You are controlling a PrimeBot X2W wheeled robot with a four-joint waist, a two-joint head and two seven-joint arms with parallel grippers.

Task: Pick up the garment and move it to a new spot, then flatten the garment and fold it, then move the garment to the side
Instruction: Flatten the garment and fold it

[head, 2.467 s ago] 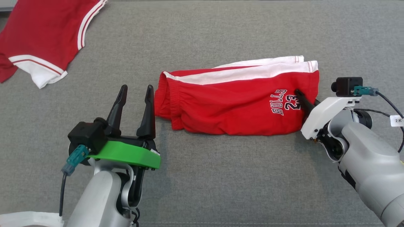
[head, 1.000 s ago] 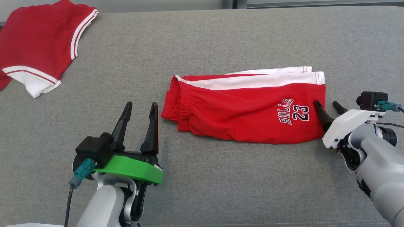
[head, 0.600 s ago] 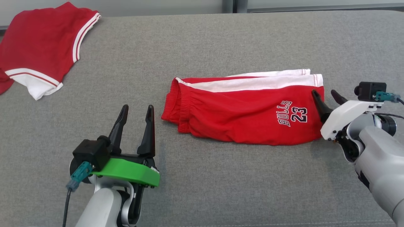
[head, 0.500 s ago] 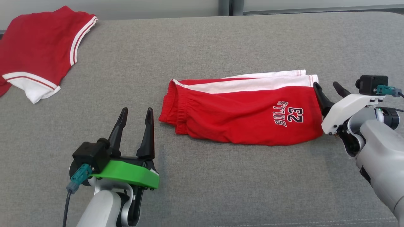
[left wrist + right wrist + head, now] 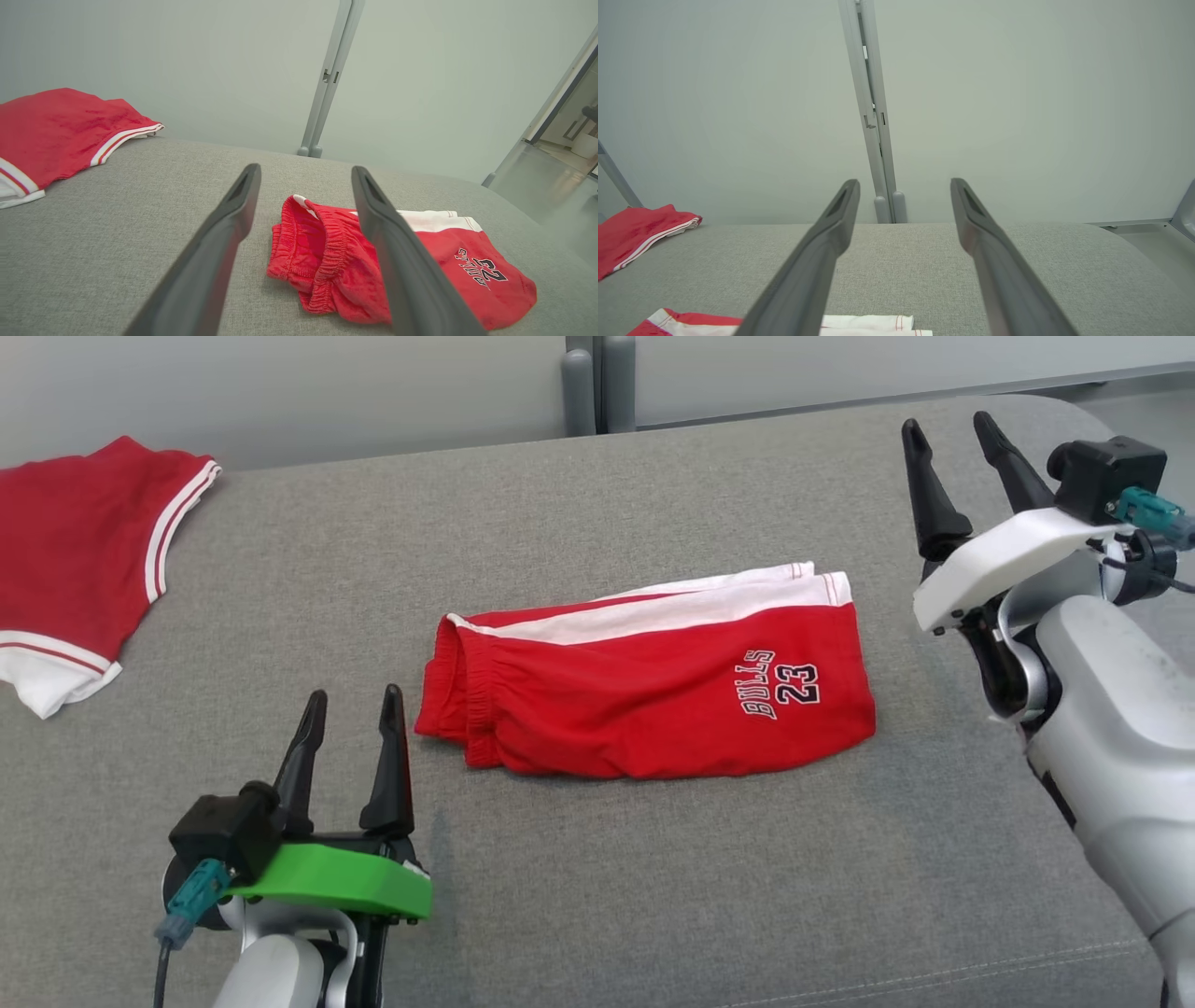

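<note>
Folded red-and-white cloth shorts (image 5: 644, 709) lie with waistband near the left gripper (image 5: 355, 694). The right gripper (image 5: 946, 422) stands well apart. Both are spread wide, empty.

Folded red shorts (image 5: 644, 705), "BULLS" above "23" printed near one leg hem (dark letters outlined in white), same print seen sideways in left wrist view

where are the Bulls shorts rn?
Head view: red Bulls shorts lie centred on the grey surface, right of the left gripper, below-left of the right gripper.
</note>
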